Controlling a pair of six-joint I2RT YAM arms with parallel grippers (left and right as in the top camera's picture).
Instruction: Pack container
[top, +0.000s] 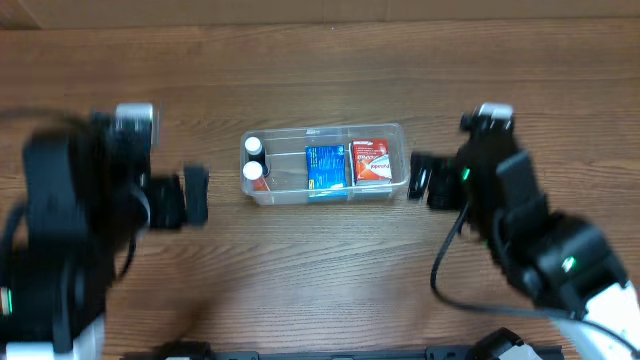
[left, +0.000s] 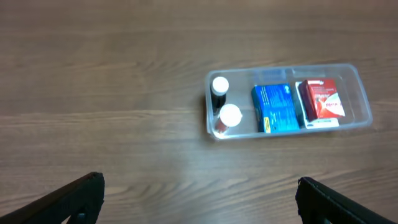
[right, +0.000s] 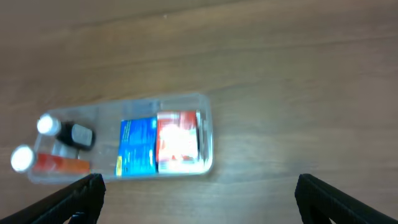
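Observation:
The clear plastic container (top: 395, 135) sits on the wooden table at mid-back. It holds two white-capped bottles (top: 254, 171) at its left end, a blue box (top: 325, 167) in the middle and a red box (top: 371, 162) at its right end. It also shows in the left wrist view (left: 360, 93) and the right wrist view (right: 208, 134). My left gripper (top: 195, 196) is open and empty, left of the container. My right gripper (top: 428, 182) is open and empty, just right of the container.
The table's far edge meets a brown strip (top: 320, 8) along the top of the overhead view. Black cables (top: 450, 250) trail from the right arm toward the front edge.

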